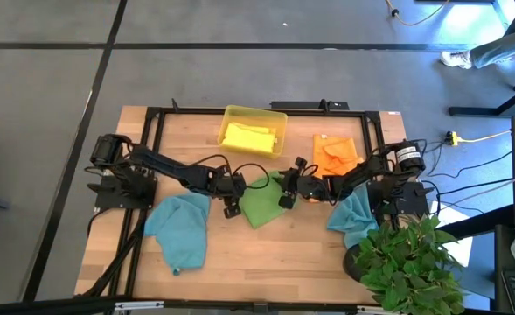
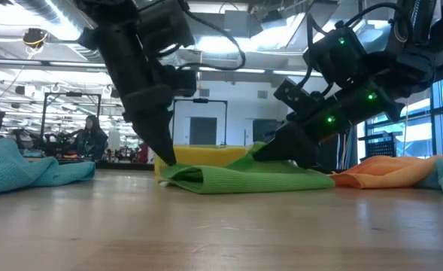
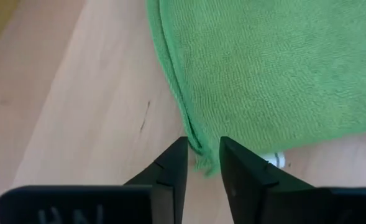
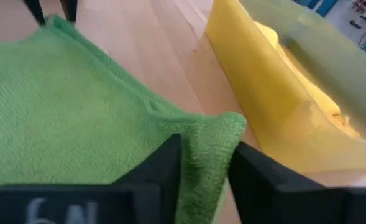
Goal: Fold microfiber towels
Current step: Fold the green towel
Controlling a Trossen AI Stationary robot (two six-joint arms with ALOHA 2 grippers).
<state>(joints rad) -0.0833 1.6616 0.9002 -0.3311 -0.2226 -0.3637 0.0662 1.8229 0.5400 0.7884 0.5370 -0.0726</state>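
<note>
A green microfiber towel (image 1: 261, 208) lies folded flat mid-table, also seen in the low view (image 2: 236, 179). My left gripper (image 1: 232, 208) stands open at its left corner, slanting down. That corner (image 3: 198, 158) lies on the wood between the fingers. My right gripper (image 1: 285, 197) is open at the towel's far right corner, nearly level. A raised fold (image 4: 207, 140) sits between its fingers. Teal towels lie crumpled at left (image 1: 180, 229) and right (image 1: 353, 219). An orange towel (image 1: 336, 156) lies far right. A yellow towel (image 1: 247, 136) lies in the tray. My left gripper has the towel's corner tip (image 3: 199, 163) between its parted fingers, with wood showing beside it; whether a finger touches the cloth I cannot tell. My right gripper has the humped corner fold (image 4: 206, 149), several layers thick, filling the gap and touching both fingers. The rest lies flat on the table.
A translucent yellow tray (image 1: 229, 115) stands at the far middle, close behind the green towel and right gripper (image 4: 276, 93). A potted plant (image 1: 406, 262) overhangs the near right corner. Bare wood lies along the near edge (image 1: 266, 262). People sit in the room beyond (image 2: 89, 135).
</note>
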